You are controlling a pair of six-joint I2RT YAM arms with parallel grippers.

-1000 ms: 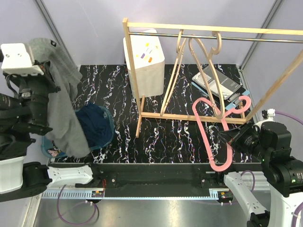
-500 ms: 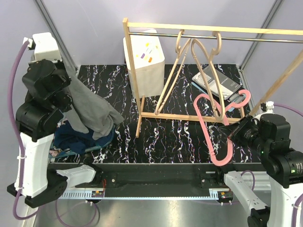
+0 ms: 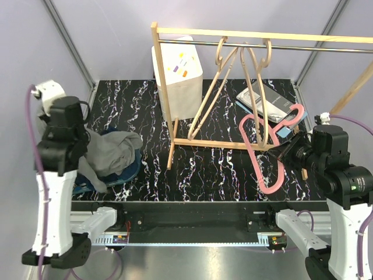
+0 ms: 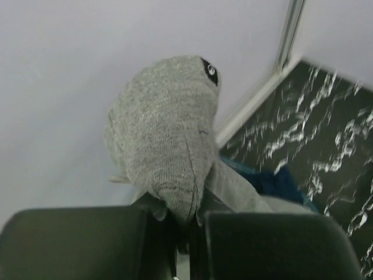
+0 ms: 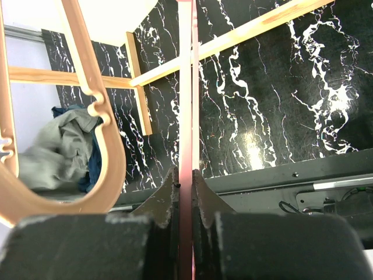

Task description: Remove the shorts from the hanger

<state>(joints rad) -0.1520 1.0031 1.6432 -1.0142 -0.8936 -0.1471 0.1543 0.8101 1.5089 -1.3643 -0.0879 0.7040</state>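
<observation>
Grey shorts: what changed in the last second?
The left arm swung down, lowering the grey shorts from high up onto the navy shorts; the left pincer stays shut on them. The right pincer kept its grip on the pink hanger; the rack stayed put.

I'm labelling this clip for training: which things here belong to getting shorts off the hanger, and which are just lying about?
Job in hand: grey shorts, clamped in the left gripper; navy shorts beneath them; pink hanger, bare, pinched by the right gripper.

Lying about: wooden rack; wooden hangers on its rail; white bag; dark packets.
</observation>
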